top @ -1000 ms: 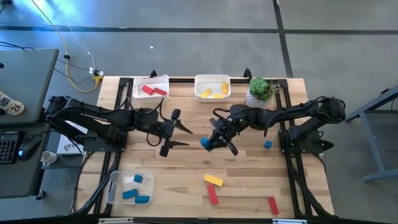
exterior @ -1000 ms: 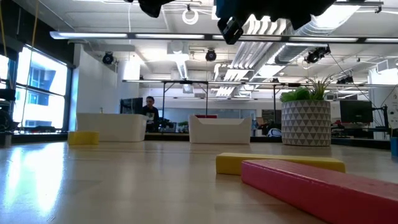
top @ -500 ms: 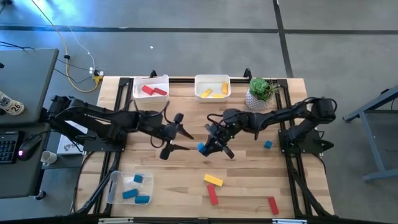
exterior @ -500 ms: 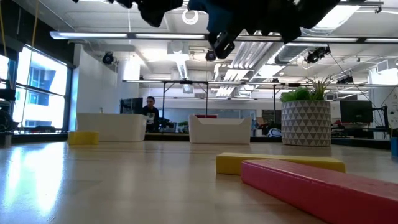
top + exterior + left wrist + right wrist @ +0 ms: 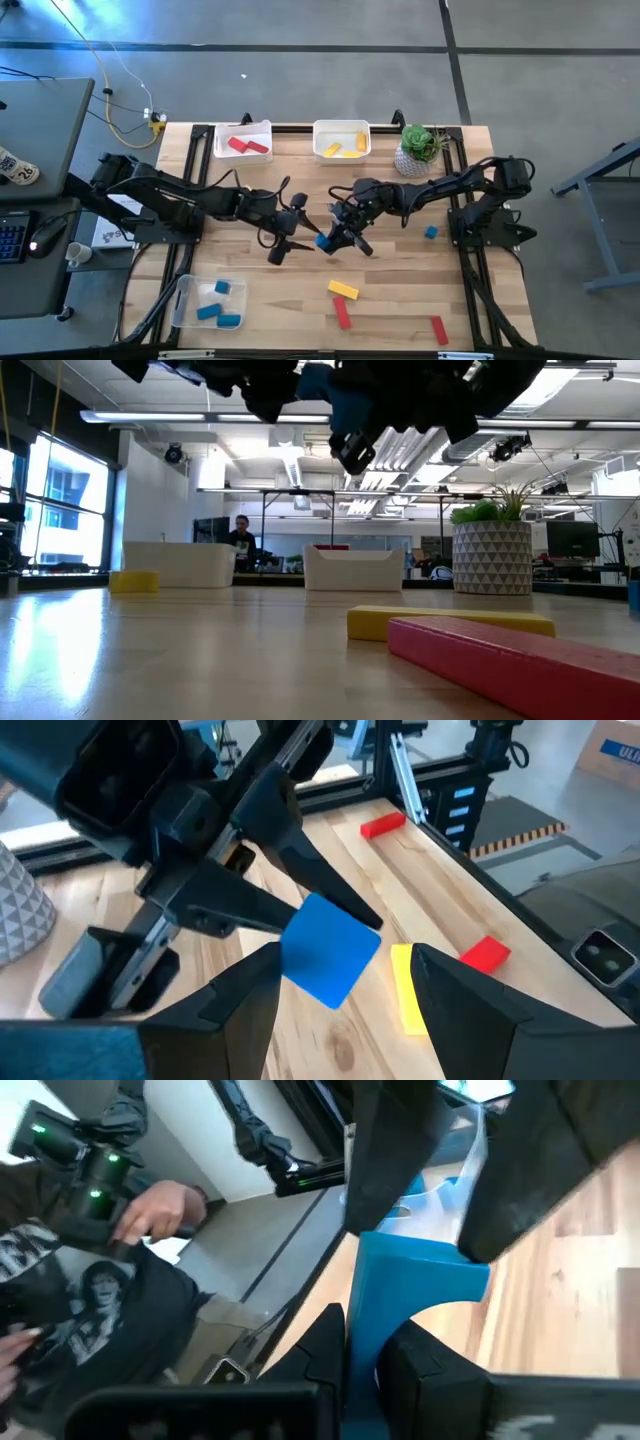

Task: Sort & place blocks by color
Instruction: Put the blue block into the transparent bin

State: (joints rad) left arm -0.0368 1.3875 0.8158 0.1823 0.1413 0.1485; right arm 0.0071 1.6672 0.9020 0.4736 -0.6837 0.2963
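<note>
Pale wooden table [image 5: 300, 290] with satin sheen, smooth matt blue block [image 5: 328, 949], translucent plastic bin [image 5: 190, 300]

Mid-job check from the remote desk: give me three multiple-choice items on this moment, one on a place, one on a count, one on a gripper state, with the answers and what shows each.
1. Where is the blue block that the right gripper carries?
A. In the clear plastic bin
B. Over mid-table, between the two grippers
C. Beside the potted plant

2. How many red blocks lie on the bare wooden table, outside any bin?
A. Two
B. Four
C. None

3. How does the left gripper stand?
A. Shut on a yellow bar
B. Shut on nothing
C. Open, fingers either side of the blue block

Answers:
1 B: the high view shows it at the table's middle, between both grippers.
2 A: one red bar lies below the yellow bar, another near the front right corner.
3 C: the left wrist view shows spread fingers flanking the block.
</note>
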